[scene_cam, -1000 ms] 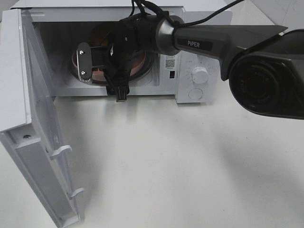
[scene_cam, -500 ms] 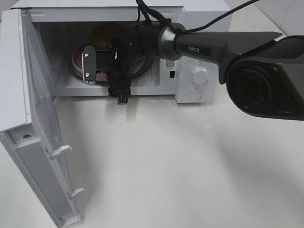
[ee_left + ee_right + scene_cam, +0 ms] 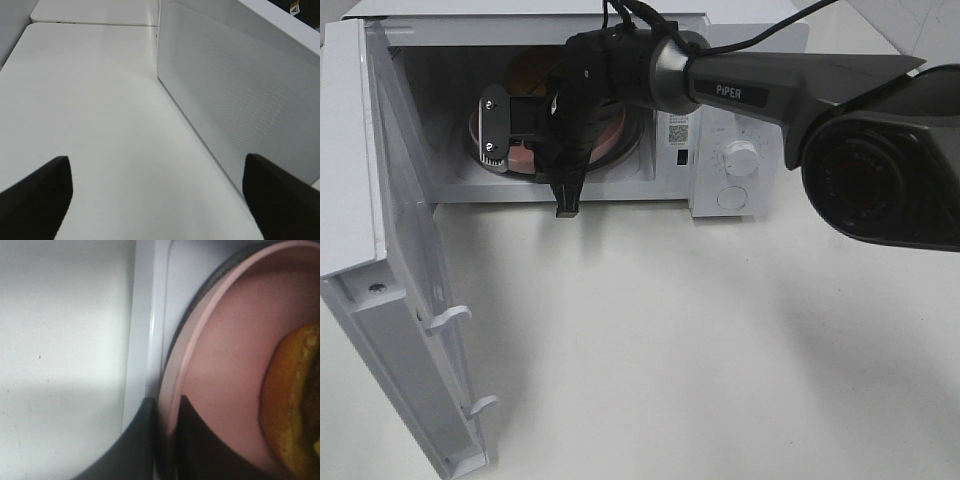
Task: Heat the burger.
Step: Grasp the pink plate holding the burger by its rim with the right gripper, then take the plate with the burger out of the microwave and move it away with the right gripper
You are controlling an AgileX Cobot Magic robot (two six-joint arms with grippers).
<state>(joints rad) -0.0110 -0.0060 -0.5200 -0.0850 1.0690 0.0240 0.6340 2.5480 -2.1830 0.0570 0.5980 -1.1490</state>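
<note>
1. Right gripper [image 3: 167,440] clenched on the pink plate [image 3: 225,365] rim, inside the microwave [image 3: 740,110].
2. Burger [image 3: 292,405] on the plate, at 12 o'clock of the surface [image 3: 700,340].
3. Left gripper [image 3: 155,200] spread wide beside the microwave wall.

"PiPER" stands in white letters on the right arm's dark forearm [image 3: 740,91], behind the end effector [image 3: 565,205]; other labels unreadable.
</note>
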